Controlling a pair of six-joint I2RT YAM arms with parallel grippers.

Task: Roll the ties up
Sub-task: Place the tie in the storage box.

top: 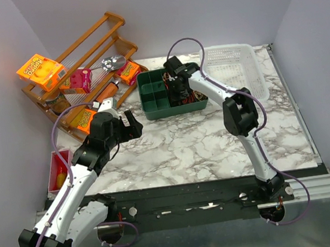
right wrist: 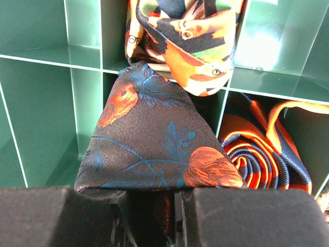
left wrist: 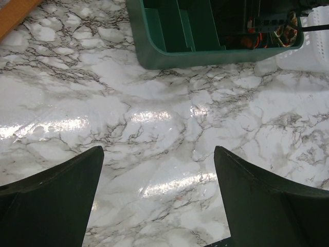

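Between the nearly closed jaws of our right gripper (right wrist: 177, 206) we pinch a pointed woven tie (right wrist: 154, 139) above a green plastic tray (right wrist: 41, 103); our left gripper (left wrist: 159, 200) gapes wide over the glossy marble table (left wrist: 154, 118).

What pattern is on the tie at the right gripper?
Tie: dark, blue leaves, orange-red blotches; clearest in right wrist view.

Left tool (left wrist: 158, 152) hovers agape left of the bench's (top: 216, 147) middle; right tool (right wrist: 177, 195), stretched toward the far edge, pinches a tie (right wrist: 149, 144).
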